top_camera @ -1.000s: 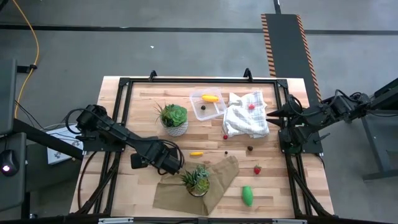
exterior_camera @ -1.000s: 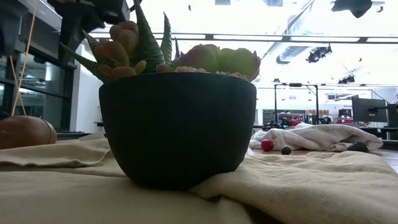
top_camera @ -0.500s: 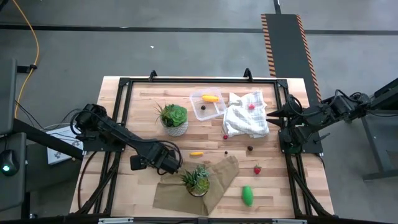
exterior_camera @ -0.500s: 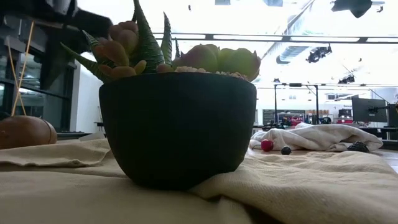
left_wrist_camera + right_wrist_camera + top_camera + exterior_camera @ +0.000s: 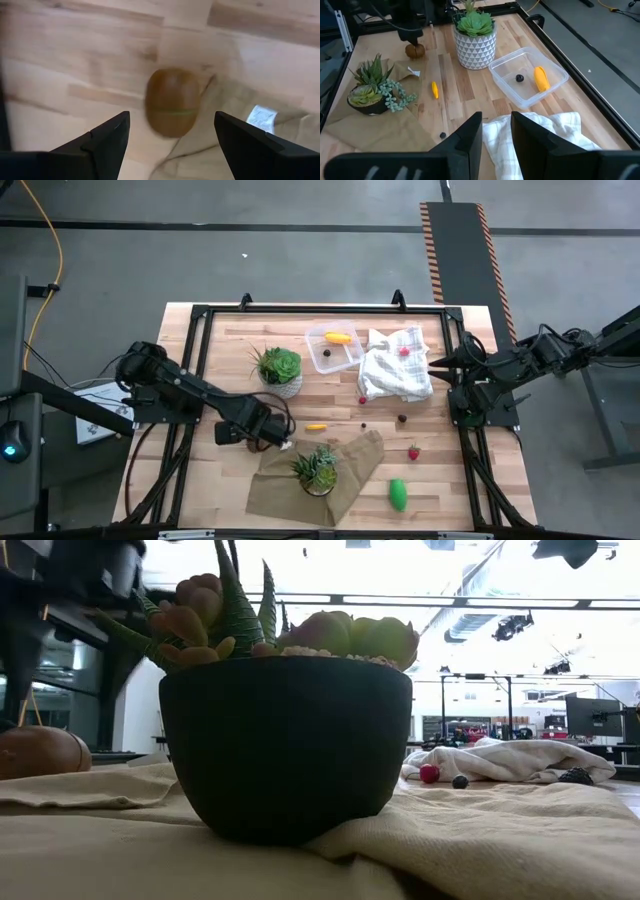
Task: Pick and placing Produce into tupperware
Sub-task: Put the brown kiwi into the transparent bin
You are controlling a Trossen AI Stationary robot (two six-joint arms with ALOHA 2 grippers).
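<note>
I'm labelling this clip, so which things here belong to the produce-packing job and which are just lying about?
Job:
tupperware, holding a yellow piece and a dark berry
brown ball, below the open left end effector
loose yellow piece
red berry
green piece

Lying about:
white-potted plant
dark-potted plant
white cloth
tan cloth

Layout of the bench [image 5: 230, 330], seen from above

The tupperware [image 5: 334, 348] sits at the far middle, with an oblong piece [image 5: 338, 337] and a tiny piece [image 5: 519, 78] in it; the white cloth [image 5: 396, 365] lies just right of it, a potted plant [image 5: 279, 371] left. A second plant [image 5: 317, 468] stands on the near cloth [image 5: 352, 465]. The brown ball [image 5: 172, 101] lies at this cloth's left edge, under the left gripper [image 5: 266, 434]. The right gripper [image 5: 436, 363] waits at the right edge.
</note>
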